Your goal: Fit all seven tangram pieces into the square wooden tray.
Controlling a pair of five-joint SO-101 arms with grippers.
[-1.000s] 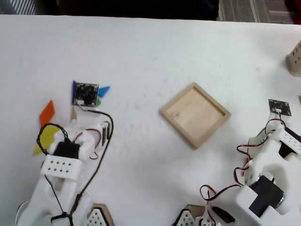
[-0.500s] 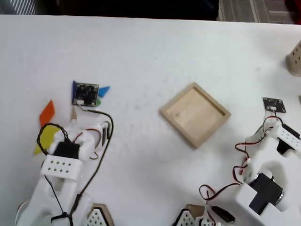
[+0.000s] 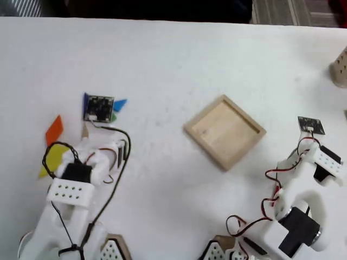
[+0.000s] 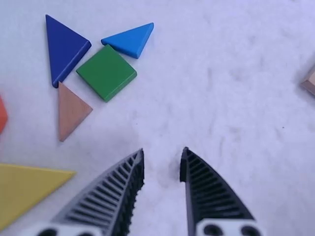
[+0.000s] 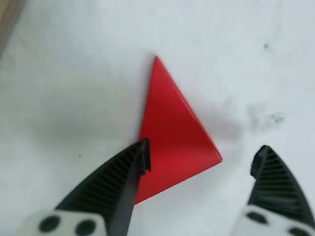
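The square wooden tray (image 3: 224, 131) lies empty mid-table, turned like a diamond. Left of it are a dark blue triangle (image 4: 63, 46), a light blue triangle (image 4: 129, 39), a green square (image 4: 106, 72), a tan triangle (image 4: 70, 110), a large yellow triangle (image 4: 24, 189) and an orange parallelogram (image 3: 54, 130). My left gripper (image 4: 161, 158) hovers near these pieces, slightly open and holding nothing. A red triangle (image 5: 173, 129) lies flat right of the tray. My right gripper (image 5: 202, 150) is wide open over it, with one finger (image 5: 129, 172) overlapping its edge.
A pale wooden object (image 3: 340, 67) stands at the far right edge of the table. A corner of the tray (image 4: 310, 81) shows off to one side of the left gripper. Bare white table lies between the pieces and the tray.
The right arm has shifted a little toward the tray. The left arm and all the pieces have stayed put.
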